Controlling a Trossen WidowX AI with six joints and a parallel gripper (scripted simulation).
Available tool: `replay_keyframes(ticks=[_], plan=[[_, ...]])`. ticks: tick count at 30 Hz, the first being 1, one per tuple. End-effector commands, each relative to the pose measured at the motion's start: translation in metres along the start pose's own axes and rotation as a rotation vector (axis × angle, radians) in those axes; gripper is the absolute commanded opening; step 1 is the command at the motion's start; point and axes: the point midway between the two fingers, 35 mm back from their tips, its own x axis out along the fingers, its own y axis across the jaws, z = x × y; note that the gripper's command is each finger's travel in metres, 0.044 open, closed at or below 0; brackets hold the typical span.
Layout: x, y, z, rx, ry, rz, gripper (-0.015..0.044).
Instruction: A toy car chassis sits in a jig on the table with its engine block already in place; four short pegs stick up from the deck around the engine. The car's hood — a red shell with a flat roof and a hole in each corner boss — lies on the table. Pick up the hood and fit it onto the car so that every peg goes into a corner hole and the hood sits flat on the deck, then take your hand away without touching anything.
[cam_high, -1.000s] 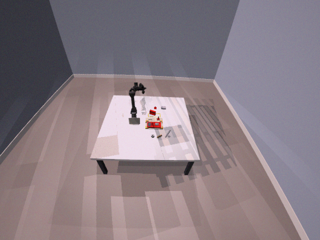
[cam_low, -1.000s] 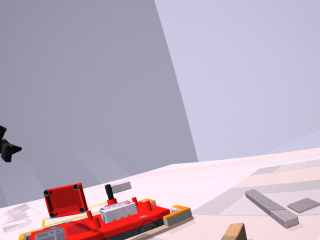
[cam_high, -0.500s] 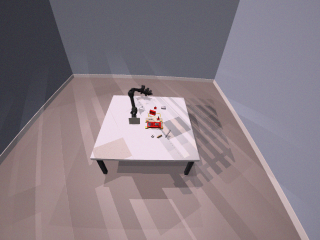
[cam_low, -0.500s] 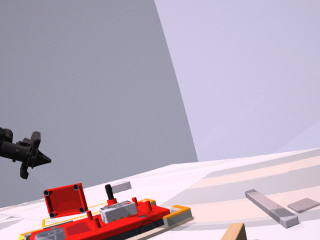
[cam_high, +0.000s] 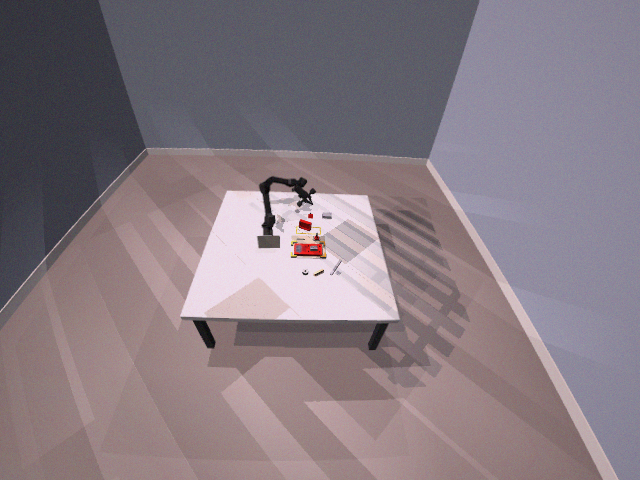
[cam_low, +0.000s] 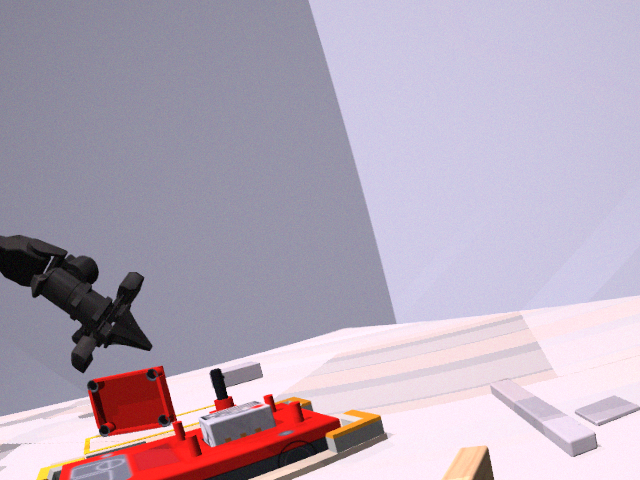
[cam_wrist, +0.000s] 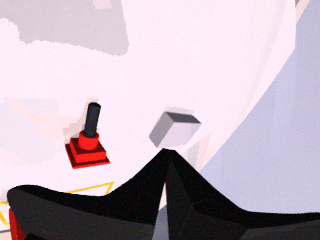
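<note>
The red hood (cam_high: 305, 225) (cam_low: 131, 400) stands tilted up on edge behind the chassis, its hollow underside and corner holes facing the exterior camera. The red chassis (cam_high: 308, 249) (cam_low: 160, 457) sits in the yellow-and-grey jig (cam_low: 356, 431). The pale engine block (cam_low: 237, 423) is on its deck, with short red pegs around it. My gripper (cam_high: 311, 203) (cam_low: 150, 348) (cam_wrist: 167, 155) is shut and empty, pointing down at a slant in the air above and behind the hood, touching nothing. The wrist view shows only a red edge at its lower left, too little to identify.
A black post on a red base (cam_low: 218, 384) stands behind the chassis; the wrist view shows such a post (cam_wrist: 91, 120) too. A grey block (cam_high: 326, 215) (cam_low: 245, 373) (cam_wrist: 175, 131) lies farther back. A grey bar (cam_high: 336, 267) (cam_low: 542, 413) and wooden piece (cam_high: 318, 272) (cam_low: 470, 462) lie in front.
</note>
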Motion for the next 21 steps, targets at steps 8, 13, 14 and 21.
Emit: replay_keyframes(ticks=[8, 13, 14, 21], plan=[[0.018, 0.051, -0.12, -0.634, -0.202, 0.543, 0.0], [0.006, 0.061, -0.146, -0.744, -0.428, 0.586, 0.0], [0.003, 0.062, -0.151, -0.76, -0.475, 0.579, 0.0], [-0.008, 0.062, -0.163, -0.804, -0.626, 0.516, 0.0]])
